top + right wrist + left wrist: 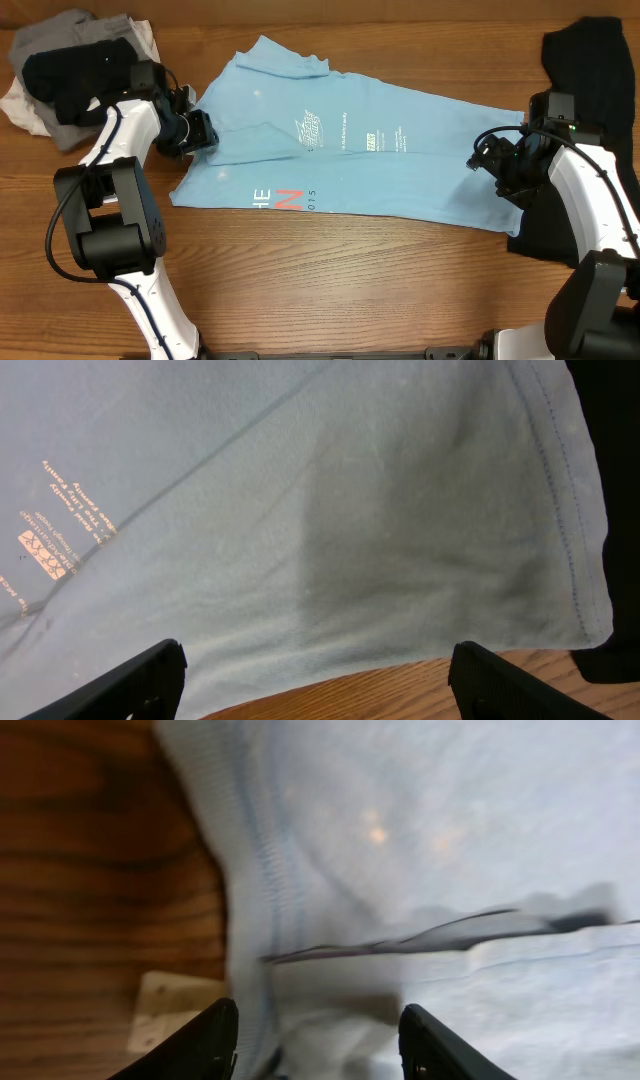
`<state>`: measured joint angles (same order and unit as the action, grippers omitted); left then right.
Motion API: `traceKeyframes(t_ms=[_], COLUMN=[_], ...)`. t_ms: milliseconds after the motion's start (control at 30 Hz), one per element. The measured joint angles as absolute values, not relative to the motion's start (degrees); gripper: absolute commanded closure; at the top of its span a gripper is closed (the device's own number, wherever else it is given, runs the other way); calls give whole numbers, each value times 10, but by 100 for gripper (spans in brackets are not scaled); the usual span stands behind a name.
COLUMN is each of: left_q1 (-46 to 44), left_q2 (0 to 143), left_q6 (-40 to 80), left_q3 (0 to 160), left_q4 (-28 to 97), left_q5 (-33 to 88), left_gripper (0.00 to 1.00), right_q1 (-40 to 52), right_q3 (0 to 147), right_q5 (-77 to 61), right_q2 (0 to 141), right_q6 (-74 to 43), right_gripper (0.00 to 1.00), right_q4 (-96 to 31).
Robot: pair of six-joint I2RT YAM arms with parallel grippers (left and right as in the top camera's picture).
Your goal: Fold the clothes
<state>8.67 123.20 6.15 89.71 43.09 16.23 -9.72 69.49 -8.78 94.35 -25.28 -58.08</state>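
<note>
The shirt (400,170) lies flat, its long axis running side to side between my two arms, so each arm has the end nearest it. My left gripper (205,134) is at the shirt's left edge, fingers spread with cloth between them. My right gripper (482,160) hangs spread over the shirt's right hem corner, beside the black garment (590,70).

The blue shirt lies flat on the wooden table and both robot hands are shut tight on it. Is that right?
Not quite. The blue shirt does lie flat on the wooden table, but the left gripper and the right gripper are both open, fingers spread apart over the cloth. The two wrist views show it.
</note>
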Motion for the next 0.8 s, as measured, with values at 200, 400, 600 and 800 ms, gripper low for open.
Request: traceKeyframes(t_ms=[200, 400, 600, 800], left_q1=[87, 87, 87, 87], left_q2=[1232, 1232, 1232, 1232], left_q6=[79, 88, 91, 92], left_q3=[897, 897, 897, 897], left_q4=[416, 420, 420, 399], left_q5=[198, 210, 211, 211], left_gripper=[47, 49, 67, 96], right_q1=[-97, -97, -97, -97], right_q3=[695, 695, 695, 695], right_q5=[-88, -88, -88, -87], right_q2=[943, 943, 943, 943], right_q6=[-252, -252, -250, -243], right_gripper=[12, 12, 12, 12], right_q4=[-581, -581, -586, -592])
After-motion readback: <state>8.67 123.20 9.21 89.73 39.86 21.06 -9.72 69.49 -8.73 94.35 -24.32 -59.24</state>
